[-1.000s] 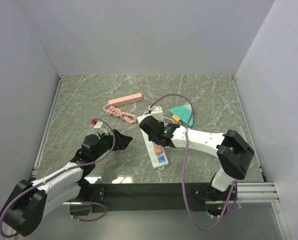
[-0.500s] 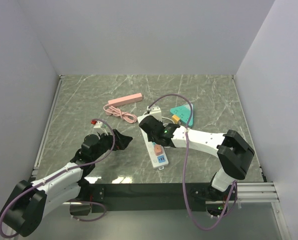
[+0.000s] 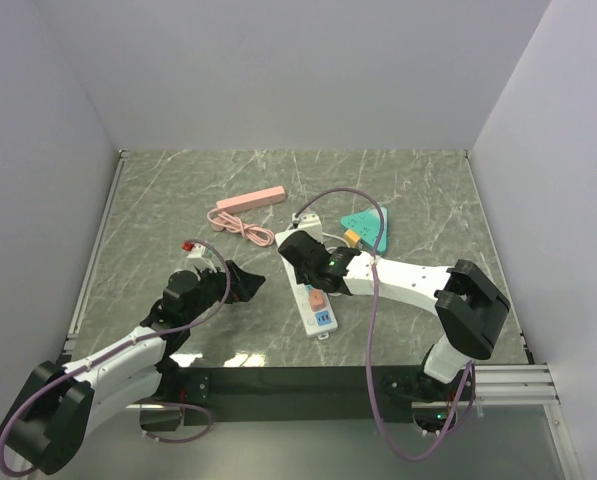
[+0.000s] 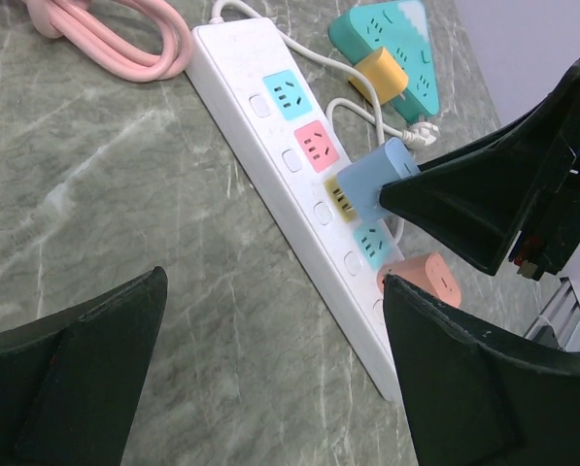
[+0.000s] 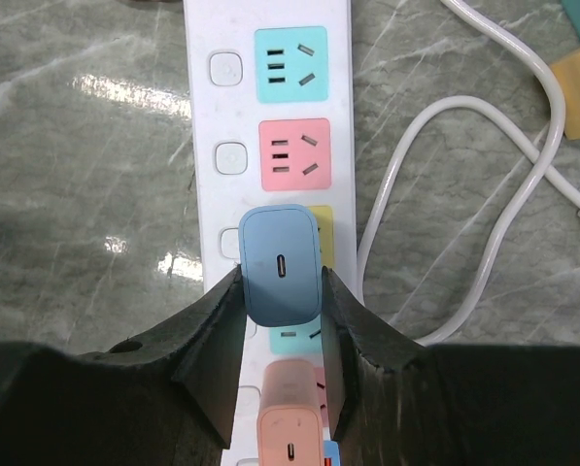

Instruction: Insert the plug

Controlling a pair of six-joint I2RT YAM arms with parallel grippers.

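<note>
Plug is not yet seated
Your right gripper (image 5: 280, 278) pinches the blue plug (image 5: 281, 262) over the power strip (image 5: 233, 112)'s yellow socket (image 5: 322, 233); left gripper (image 3: 239, 281) gapes empty.

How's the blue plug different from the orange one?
The blue plug is pinched in the right claw; the orange plug stands free. The blue plug covers the yellow socket; the orange plug sits past the next teal socket. Both are rounded blocks with a small slot on top.

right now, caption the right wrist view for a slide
Right gripper holds a blue plug at the yellow socket of the strip.
</note>
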